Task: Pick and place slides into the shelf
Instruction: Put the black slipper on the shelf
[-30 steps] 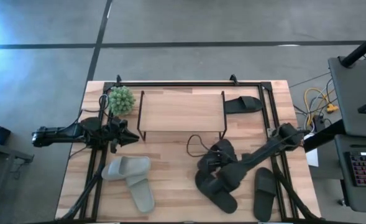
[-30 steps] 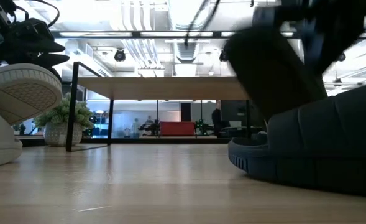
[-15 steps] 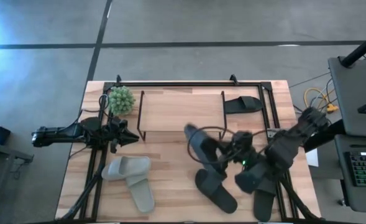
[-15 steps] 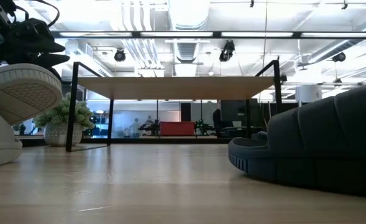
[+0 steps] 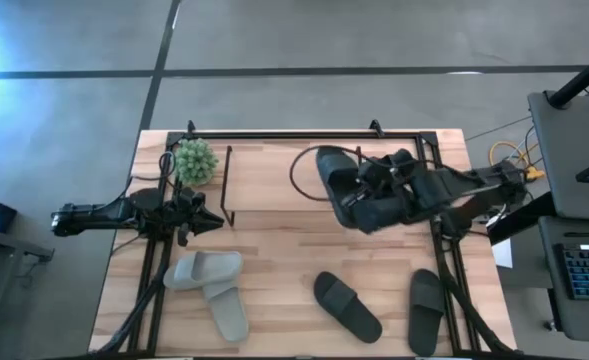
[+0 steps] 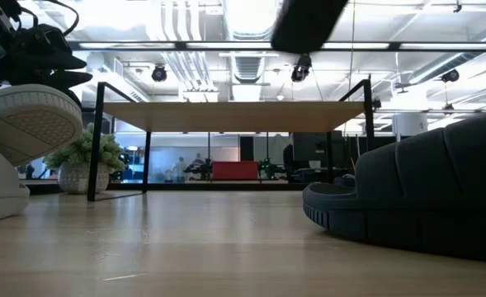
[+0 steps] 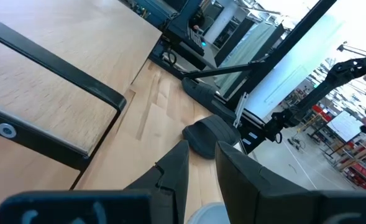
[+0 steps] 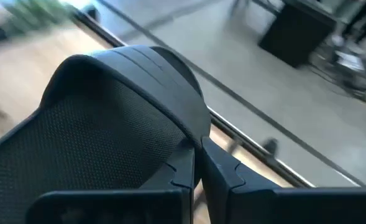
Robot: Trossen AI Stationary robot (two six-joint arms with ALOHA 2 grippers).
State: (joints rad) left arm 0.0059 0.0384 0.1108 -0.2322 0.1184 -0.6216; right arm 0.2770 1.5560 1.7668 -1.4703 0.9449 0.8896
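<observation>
Black rubber slide sandal (image 5: pixel 346 185) aloft, upper centre-right of high view, over right end of low black metal-rod shelf (image 5: pixel 226 190); long axis diagonal, one end toward frame's upper left. Right tool (image 5: pixel 374 190) pinches its strap. Carry step; next, judged: lower into shelf. Left tool (image 5: pixel 202 220) narrow, idle left of tabletop (image 5: pixel 274 260).

The right arm reaches in from the right edge of the high view toward the upper centre, its right gripper (image 5: pixel 359 190) raised off the table with its 2 dark fingers (image 8: pixel 183 171) pinched together. The left arm lies level at the left middle of that view, its left gripper (image 5: pixel 209 222) pointing right, 2 fingers (image 7: pixel 173 171) narrowly parted.
</observation>
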